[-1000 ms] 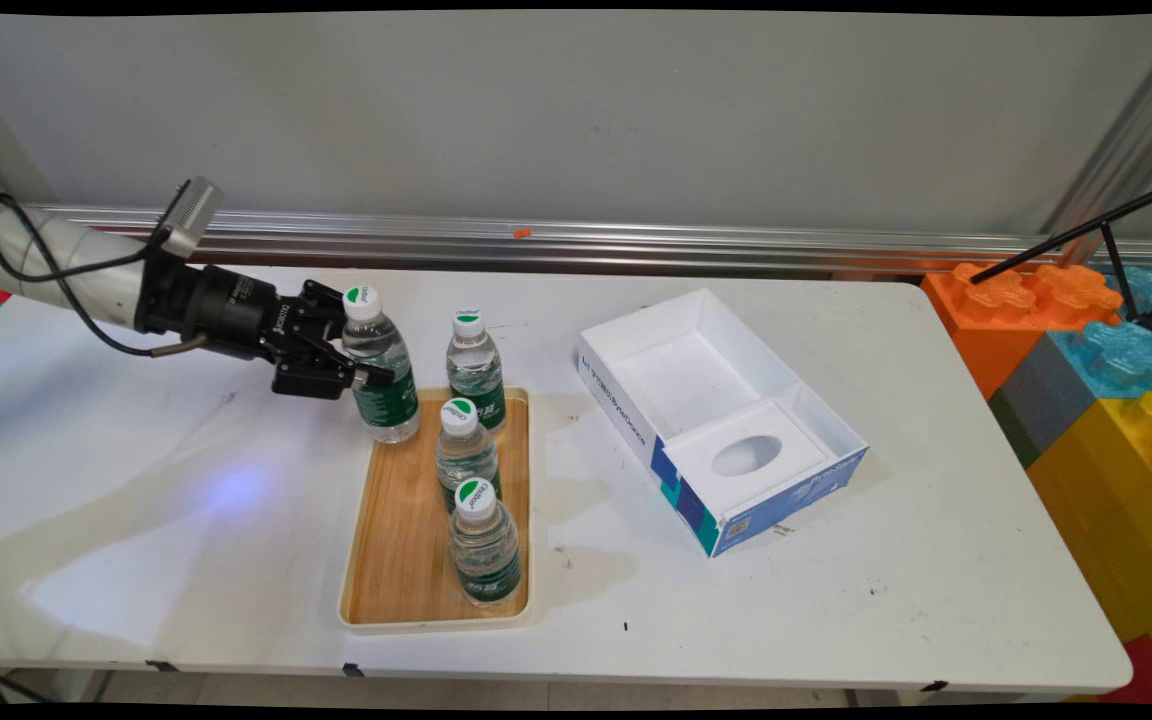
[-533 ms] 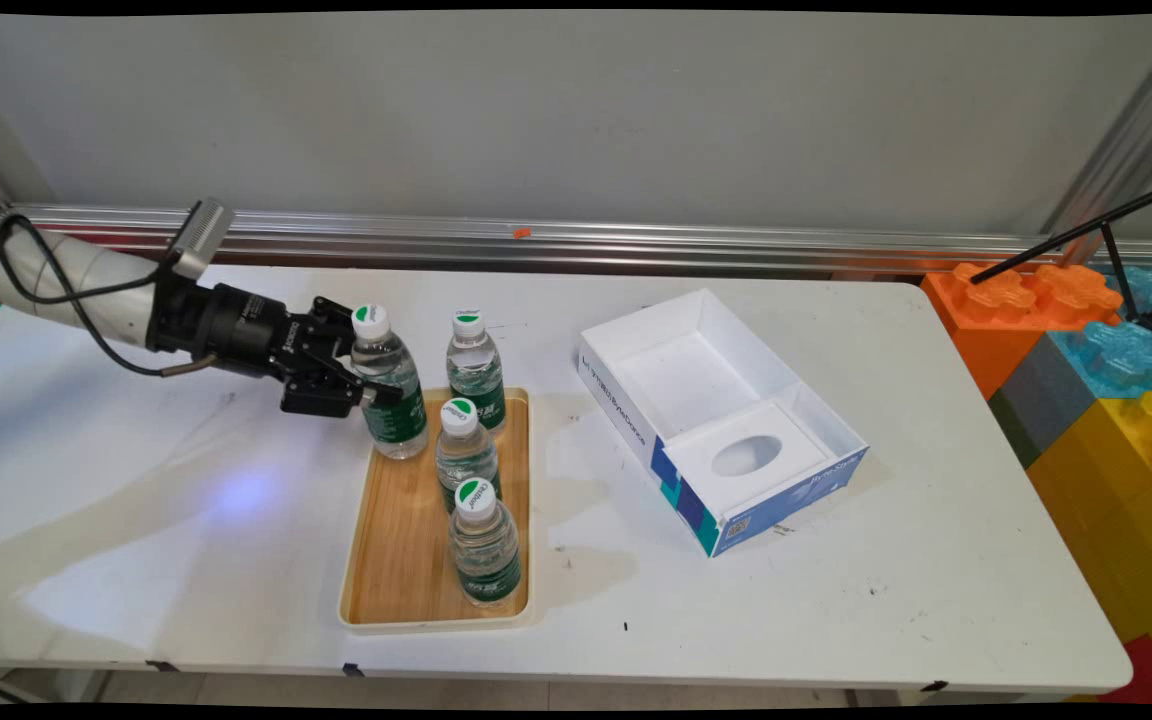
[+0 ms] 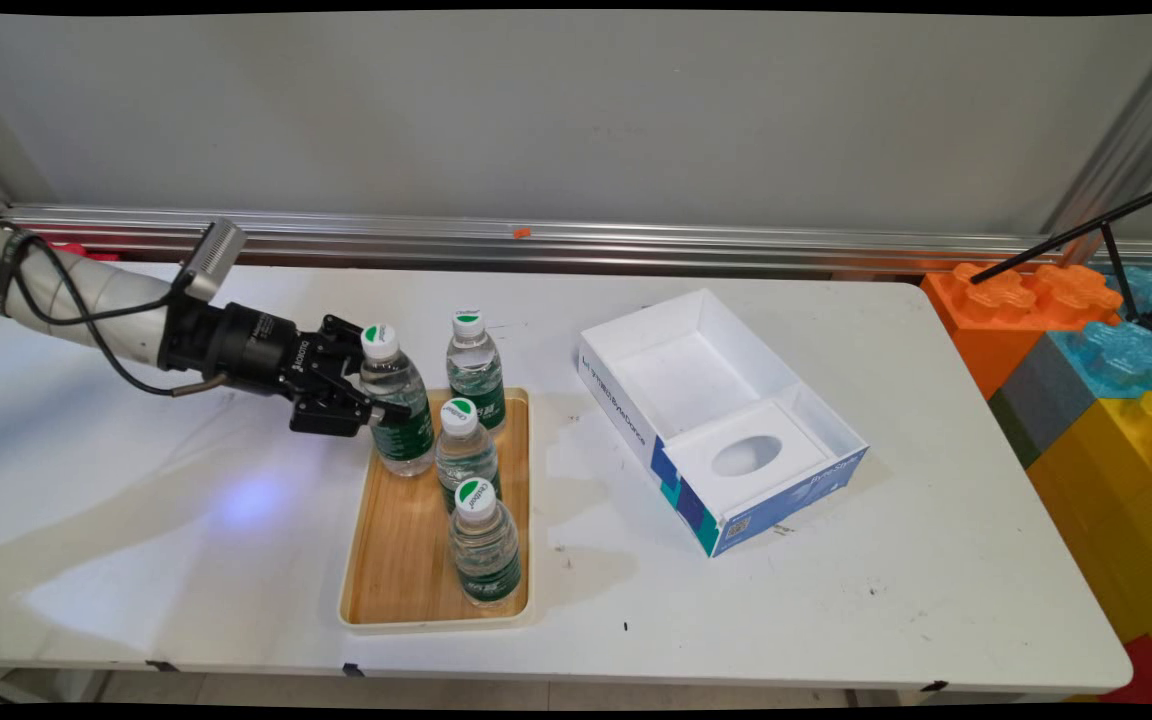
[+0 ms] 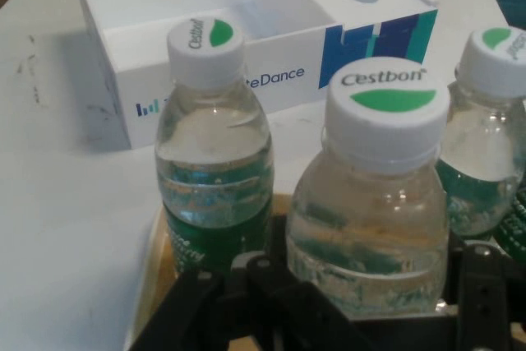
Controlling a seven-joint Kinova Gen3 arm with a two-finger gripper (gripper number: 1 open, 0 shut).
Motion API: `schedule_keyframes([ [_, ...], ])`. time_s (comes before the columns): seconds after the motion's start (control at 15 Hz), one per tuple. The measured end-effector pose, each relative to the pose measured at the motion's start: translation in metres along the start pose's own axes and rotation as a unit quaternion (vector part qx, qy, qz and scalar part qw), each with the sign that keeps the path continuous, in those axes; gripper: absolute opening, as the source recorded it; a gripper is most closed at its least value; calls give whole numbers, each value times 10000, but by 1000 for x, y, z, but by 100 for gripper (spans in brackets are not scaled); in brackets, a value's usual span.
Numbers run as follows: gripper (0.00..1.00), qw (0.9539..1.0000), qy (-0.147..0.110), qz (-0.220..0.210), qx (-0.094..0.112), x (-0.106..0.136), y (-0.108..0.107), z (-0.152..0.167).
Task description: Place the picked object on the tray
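Observation:
My gripper is shut on a clear water bottle with a green label and a white cap, holding it upright by its middle. The bottle's base is at the far left corner of a wooden tray; I cannot tell if it touches. Three like bottles stand in the tray's right half: far, middle and near. In the hand view the held bottle fills the centre between the fingers of the gripper, with another bottle at left and one at right.
An open white and blue box with an oval cut-out insert lies right of the tray, also visible in the hand view as the box. Large coloured toy bricks are stacked past the table's right end, with a black stand over them.
The gripper has carried the bottle rightward and toward the near side, lowering it from beside the tray's far left corner to over that corner. The other bottles have not moved.

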State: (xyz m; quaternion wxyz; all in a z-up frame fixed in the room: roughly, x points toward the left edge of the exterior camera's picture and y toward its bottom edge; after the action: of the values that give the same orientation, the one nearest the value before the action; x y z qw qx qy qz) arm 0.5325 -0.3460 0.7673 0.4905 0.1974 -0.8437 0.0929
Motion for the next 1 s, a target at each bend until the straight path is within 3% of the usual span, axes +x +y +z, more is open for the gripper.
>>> schedule_keyframes([
  [1.0,0,9999,-99,75,-48,-20,-1,14],
])
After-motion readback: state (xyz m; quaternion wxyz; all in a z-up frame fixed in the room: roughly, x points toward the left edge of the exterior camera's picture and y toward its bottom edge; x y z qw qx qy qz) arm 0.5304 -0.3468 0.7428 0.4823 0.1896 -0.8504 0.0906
